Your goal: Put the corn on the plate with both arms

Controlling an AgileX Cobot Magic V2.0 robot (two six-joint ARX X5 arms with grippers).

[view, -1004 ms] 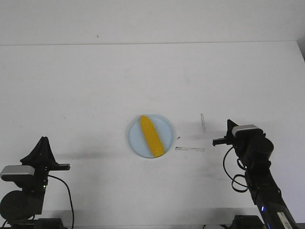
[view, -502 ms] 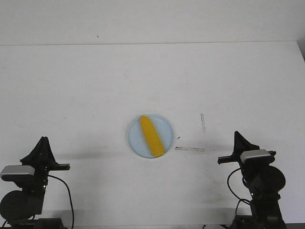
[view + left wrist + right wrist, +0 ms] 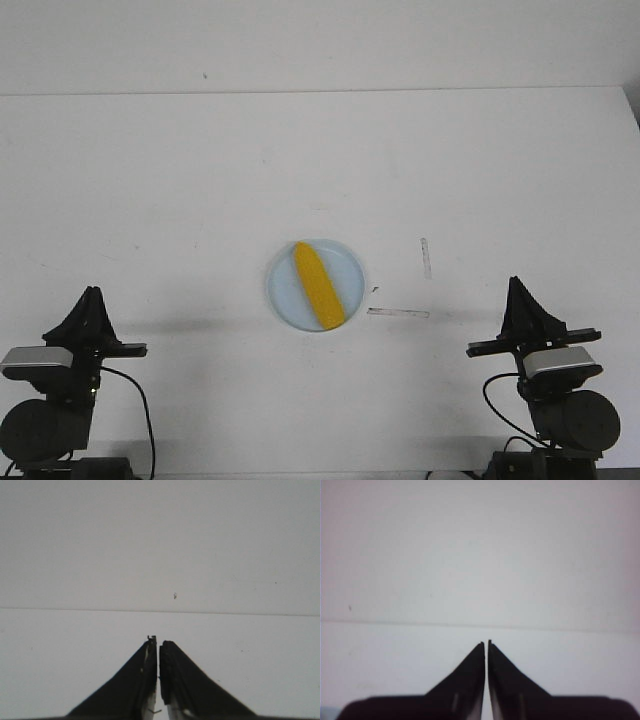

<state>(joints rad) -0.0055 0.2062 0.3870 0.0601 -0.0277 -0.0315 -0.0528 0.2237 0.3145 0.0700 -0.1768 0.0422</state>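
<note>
The yellow corn [image 3: 319,285] lies diagonally on the pale blue plate [image 3: 350,262] in the middle of the white table. My left gripper [image 3: 91,293] is shut and empty at the near left, well away from the plate; in the left wrist view [image 3: 158,641] its jaws stand closed over bare table. My right gripper [image 3: 517,283] is shut and empty at the near right, apart from the plate; the right wrist view [image 3: 486,643] shows its jaws closed. Neither wrist view shows the corn; the right one shows a bit of the plate's edge.
Thin grey marks [image 3: 397,312] lie on the table just right of the plate. The table's far edge [image 3: 320,92] meets a pale wall.
My right arm has drawn back from beside the plate toward the near right corner and risen. The left arm, the corn and the plate have not moved.
</note>
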